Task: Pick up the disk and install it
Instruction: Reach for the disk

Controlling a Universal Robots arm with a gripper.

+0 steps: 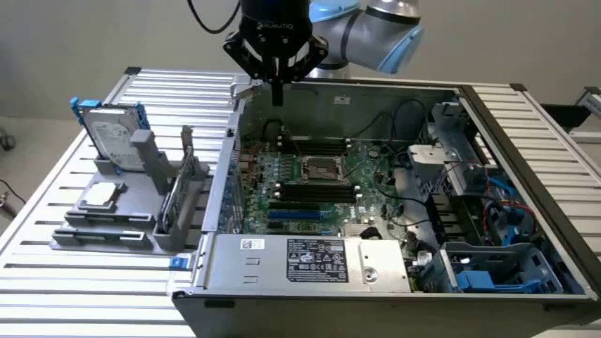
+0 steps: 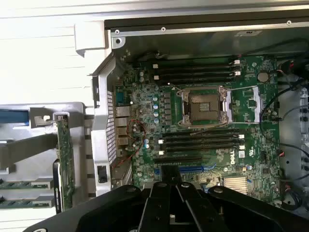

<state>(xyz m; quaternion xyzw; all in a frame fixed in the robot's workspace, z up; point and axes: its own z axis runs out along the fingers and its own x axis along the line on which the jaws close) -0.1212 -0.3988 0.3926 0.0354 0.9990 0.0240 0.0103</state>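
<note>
The hand (image 1: 278, 97) hung over the far left corner of the open computer case (image 1: 376, 313). Its two dark fingers were pressed together into one narrow point, and it held nothing. From the wrist view, the closed hand (image 2: 170, 193) sat above the green circuit board (image 2: 203, 145), and the square processor socket (image 2: 205, 105) lay open in the middle of the board.

The disk (image 1: 112, 141) was well apart from the hand, at the exterior view's left of the case. It stood upright in a grey rack (image 1: 141, 176) on the slatted worktop (image 1: 56, 282). Its white label faced the camera, and bright blue plastic showed along its edges. Nearer on the same rack a small square silver chip (image 1: 101, 196) lay flat. A thin green card (image 1: 174, 197) stood on edge between the disk and the case wall.

Inside the case, the circuit board (image 1: 314, 176) covered the floor, with black memory slots on both sides of the socket (image 1: 319, 169). A grey power box (image 1: 314, 259) with a printed label filled the near side. Bare blue brackets (image 1: 479, 280) sat in the near corner at the exterior view's right, below a tangle of black and blue cables (image 1: 488, 204).
</note>
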